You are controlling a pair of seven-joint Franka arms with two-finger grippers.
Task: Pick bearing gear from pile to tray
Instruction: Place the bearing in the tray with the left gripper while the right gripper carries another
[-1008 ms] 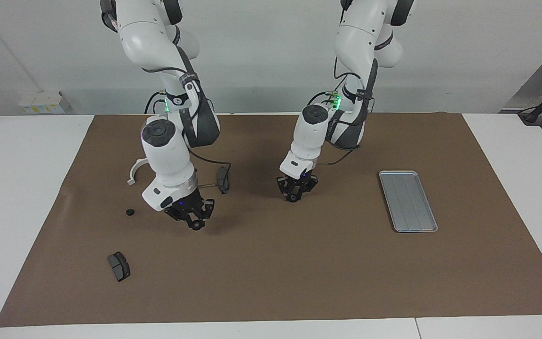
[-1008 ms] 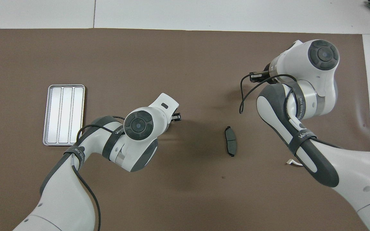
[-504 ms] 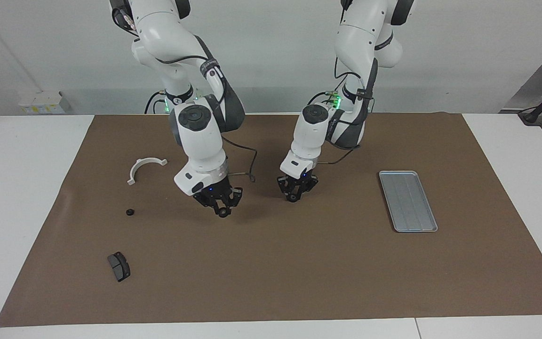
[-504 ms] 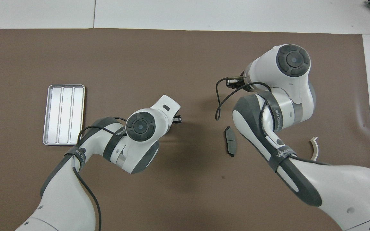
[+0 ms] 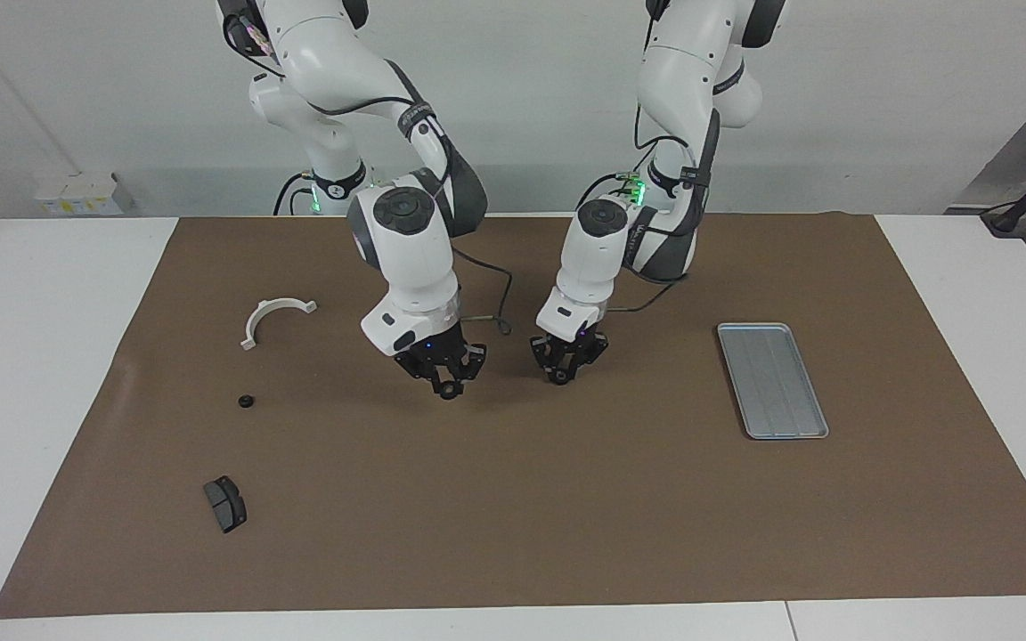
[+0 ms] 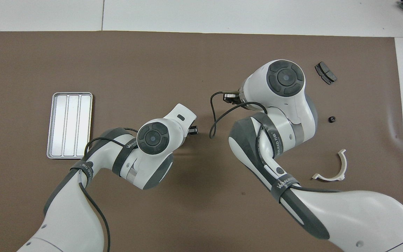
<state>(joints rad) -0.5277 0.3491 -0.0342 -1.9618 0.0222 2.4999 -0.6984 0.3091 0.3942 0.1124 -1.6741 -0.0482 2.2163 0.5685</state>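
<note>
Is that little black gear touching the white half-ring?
Apart. The facing view shows bare brown mat between the black gear and the white half-ring; the overhead view shows the same gap.

The right gripper (image 5: 449, 389) hung over the mat's (image 5: 531, 499) middle with a small black gear (image 5: 450, 391) pinched at its fingertips. At its three o'clock hovered the left gripper (image 5: 559, 377), fingertips a little apart. The tray (image 5: 772, 381) lay farther toward three o'clock; another gear (image 5: 247, 401), a white bracket (image 5: 271, 319) and a brake pad (image 5: 225, 503) lay toward nine.

White table (image 5: 50, 356), brown mat (image 5: 522, 499)
</note>
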